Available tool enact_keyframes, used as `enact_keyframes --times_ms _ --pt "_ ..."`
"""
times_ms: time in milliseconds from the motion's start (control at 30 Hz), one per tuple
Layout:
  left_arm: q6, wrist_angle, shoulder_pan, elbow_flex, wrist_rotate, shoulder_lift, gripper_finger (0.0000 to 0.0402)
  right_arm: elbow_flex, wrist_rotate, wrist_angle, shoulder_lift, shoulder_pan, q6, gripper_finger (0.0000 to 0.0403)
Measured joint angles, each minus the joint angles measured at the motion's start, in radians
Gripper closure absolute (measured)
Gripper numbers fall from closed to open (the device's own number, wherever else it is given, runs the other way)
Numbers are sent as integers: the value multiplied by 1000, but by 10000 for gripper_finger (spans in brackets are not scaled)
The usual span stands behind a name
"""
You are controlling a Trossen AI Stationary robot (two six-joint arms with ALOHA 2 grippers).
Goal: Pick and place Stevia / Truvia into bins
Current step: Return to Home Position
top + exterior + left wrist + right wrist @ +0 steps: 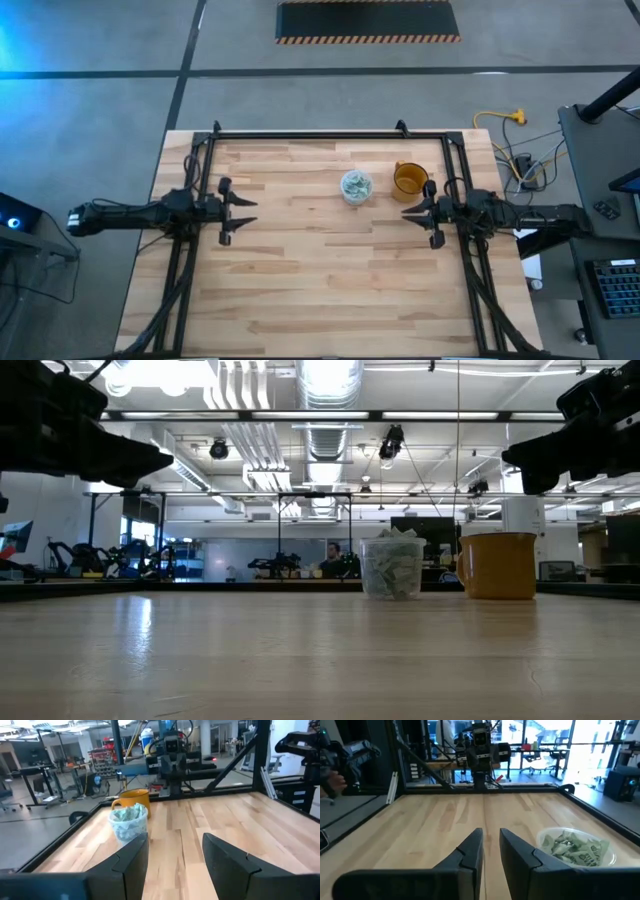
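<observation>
The bin, a clear plastic cup (355, 186), stands upright on its base on the wood table, right of centre toward the far edge. Pale green and white Stevia / Truvia sachets (572, 847) fill it to the rim (128, 820). My left gripper (252, 211) hovers level above the table's left side, pointing toward the right edge, open and with nothing between its fingers (175, 840). My right gripper (405, 212) hovers level at the right side, just near of the cups. Its fingers stand a narrow gap apart (491, 832), holding nothing.
An orange cup (409, 180) stands right beside the bin, on its right, close to my right gripper. A black metal frame (320, 134) runs along the table's far, left and right sides. Bare wood (320, 270) lies between the grippers and toward the near edge.
</observation>
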Motion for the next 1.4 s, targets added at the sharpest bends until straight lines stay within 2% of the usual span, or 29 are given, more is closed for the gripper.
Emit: enact_keyframes --times_ms 667,1400 --pt "0 1 0 0 1 67 230 0 0 1 0 0 1 346" --pt "0 1 0 0 1 71 230 0 0 1 0 0 1 346"
